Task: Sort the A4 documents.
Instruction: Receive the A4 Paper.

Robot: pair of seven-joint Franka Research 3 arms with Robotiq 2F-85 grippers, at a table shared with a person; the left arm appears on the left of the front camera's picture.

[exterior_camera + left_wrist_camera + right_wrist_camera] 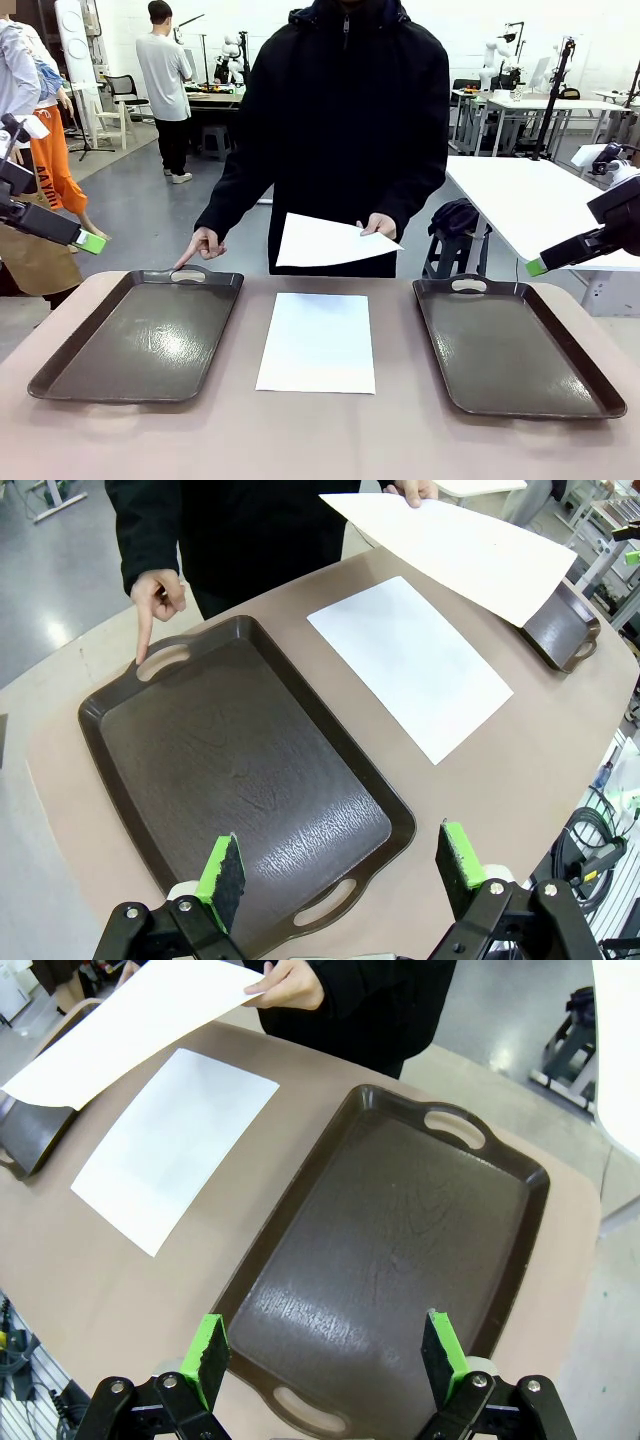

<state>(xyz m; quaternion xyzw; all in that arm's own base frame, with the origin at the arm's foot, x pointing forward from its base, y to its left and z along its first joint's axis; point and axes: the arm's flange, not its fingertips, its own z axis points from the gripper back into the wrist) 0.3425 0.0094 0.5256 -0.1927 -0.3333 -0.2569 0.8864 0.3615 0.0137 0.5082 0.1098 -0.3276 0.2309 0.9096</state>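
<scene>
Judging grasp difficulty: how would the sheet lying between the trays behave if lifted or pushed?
Probably floppy and light: the sheet looks thin. Lying flush on the smooth table, it would likely slide when pushed and be hard to pinch.

The flat sheet (pixel 318 342) and held sheet (pixel 325 242) were plain white; the left tray (pixel 140 340) and right tray (pixel 515 350) dark brown, faintly grained. The desk (pixel 320 440) was beige, the coat (pixel 350 120) black. The left hand (pixel 342 860) and right hand (pixel 325 1345) were black with green pads (pixel 222 872).
</scene>
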